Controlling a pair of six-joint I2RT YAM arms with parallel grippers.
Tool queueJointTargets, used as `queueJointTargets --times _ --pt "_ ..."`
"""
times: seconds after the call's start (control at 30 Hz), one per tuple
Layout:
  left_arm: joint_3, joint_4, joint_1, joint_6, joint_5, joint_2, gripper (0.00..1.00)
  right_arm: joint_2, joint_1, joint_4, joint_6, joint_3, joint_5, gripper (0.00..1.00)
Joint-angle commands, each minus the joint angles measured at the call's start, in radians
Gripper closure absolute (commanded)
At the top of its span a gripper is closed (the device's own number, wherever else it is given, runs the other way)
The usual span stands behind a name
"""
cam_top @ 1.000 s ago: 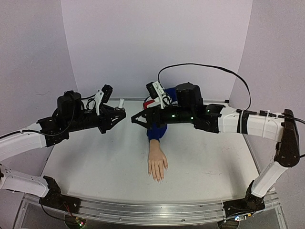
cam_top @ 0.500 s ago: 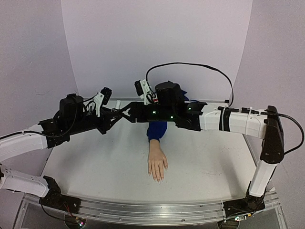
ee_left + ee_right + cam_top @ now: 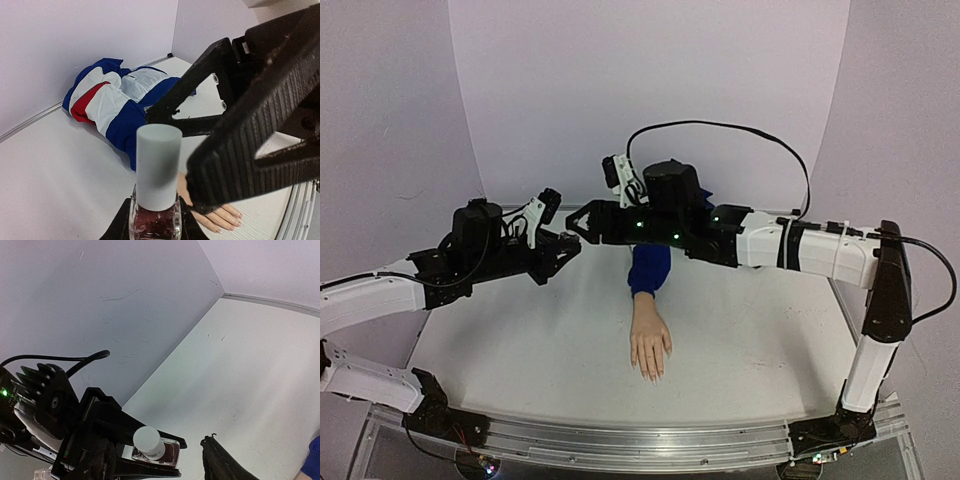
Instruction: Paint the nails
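Observation:
My left gripper (image 3: 568, 247) is shut on a small dark-red polish bottle (image 3: 155, 220) with a white cap (image 3: 158, 172), held upright above the table. My right gripper (image 3: 574, 226) is open, and its fingers (image 3: 250, 125) stand either side of the cap without touching it. In the right wrist view the bottle (image 3: 161, 453) sits between the open right gripper's (image 3: 157, 442) tips. The mannequin hand (image 3: 650, 345) lies palm down at mid-table with its blue sleeve (image 3: 648, 268) behind. Its nails (image 3: 239, 216) look pale pinkish.
A red, white and blue garment (image 3: 115, 100) lies bunched at the back of the white table (image 3: 520, 340). Purple walls close off the back and sides. The right arm's black cable (image 3: 720, 128) arcs above it.
My right gripper has edged further left to the left gripper's bottle. The left gripper has shifted slightly. The hand has not moved.

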Motion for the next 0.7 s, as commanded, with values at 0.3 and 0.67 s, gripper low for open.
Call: queueJointTargets --times 0.3,0.67 --pt "0.039 0.028 0.000 -0.035 0.048 0.012 1.00 0.059 0.004 0.048 -0.015 0.105 -0.016 0.71" --pt "0.087 0.028 0.000 -0.040 0.416 0.015 1.00 -0.042 -0.049 0.155 -0.086 -0.069 -0.279 1.00"
